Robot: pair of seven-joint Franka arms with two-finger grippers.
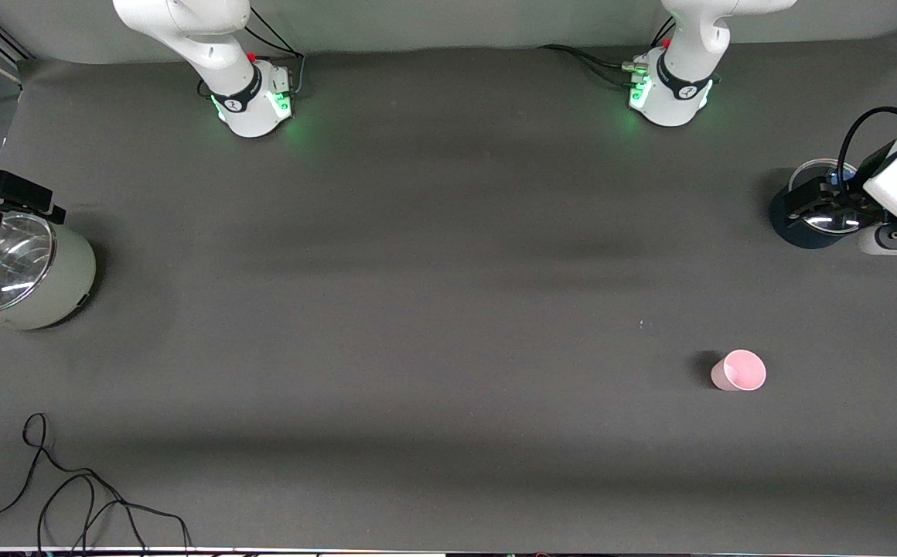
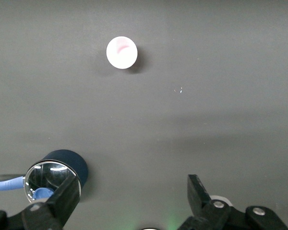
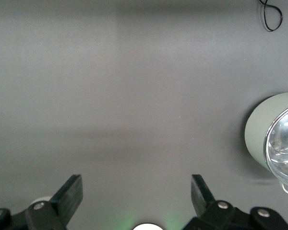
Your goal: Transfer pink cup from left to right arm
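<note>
The pink cup (image 1: 738,370) stands upright on the dark table mat, toward the left arm's end and nearer to the front camera than both grippers. It also shows in the left wrist view (image 2: 121,52), well apart from the fingers. My left gripper (image 1: 823,203) is open and empty, up over a dark blue pot at the left arm's end; in its wrist view (image 2: 133,191) the jaws stand wide apart. My right gripper (image 1: 8,199) is open and empty over a pale green pot at the right arm's end, its jaws wide apart in its wrist view (image 3: 136,191).
The dark blue pot with a glass lid (image 1: 812,228) (image 2: 57,172) stands under the left gripper. The pale green pot with a glass lid (image 1: 31,271) (image 3: 269,134) stands under the right gripper. A black cable (image 1: 69,495) (image 3: 271,14) lies near the front edge.
</note>
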